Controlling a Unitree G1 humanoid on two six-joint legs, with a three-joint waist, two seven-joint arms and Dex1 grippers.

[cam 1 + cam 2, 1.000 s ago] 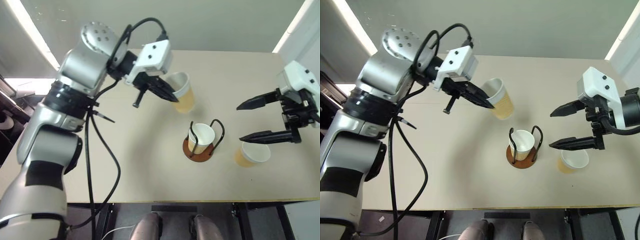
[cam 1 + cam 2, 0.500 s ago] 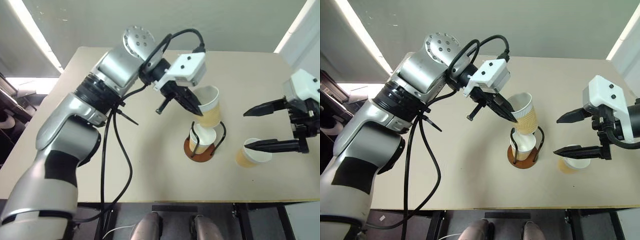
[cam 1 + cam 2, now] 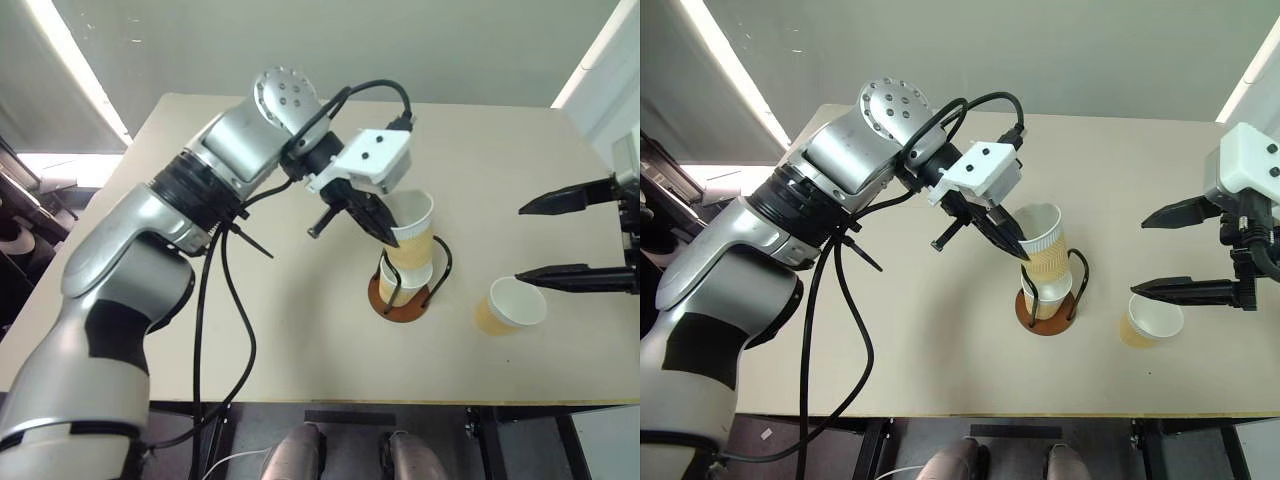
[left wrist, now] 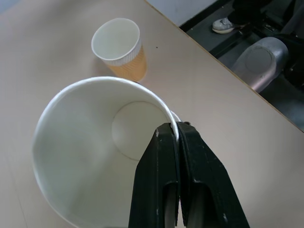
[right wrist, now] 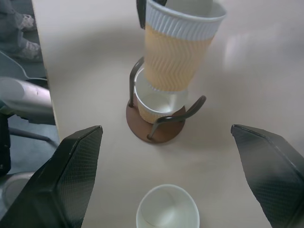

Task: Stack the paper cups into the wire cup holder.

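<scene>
Stacking is under way: a tan-yellow tapered paper cup with a white ribbed band and rolled rim (image 3: 1044,240) is pinched at its rim by the left hand (image 3: 1018,247), whose two black fingers (image 4: 178,156) are closed tight, one inside the wall and one outside. The cup is carried this way so that its base stays free, and it is hung tilted over the wire cup holder with a round reddish-brown disc base and two thin black wire loops (image 3: 1045,305), its bottom just entering the mouth of a matching paper cup already seated between the loops (image 5: 159,107). The tilt is judged to need levelling before release, or the rim may catch a wire. A third, identical paper cup (image 3: 1151,320) stands upright on the pale beige surface (image 3: 940,350), beside the holder but apart from it. The right hand (image 3: 1175,250) is held wide apart and empty above that cup, apparently kept clear of the holder and ready to take it.
</scene>
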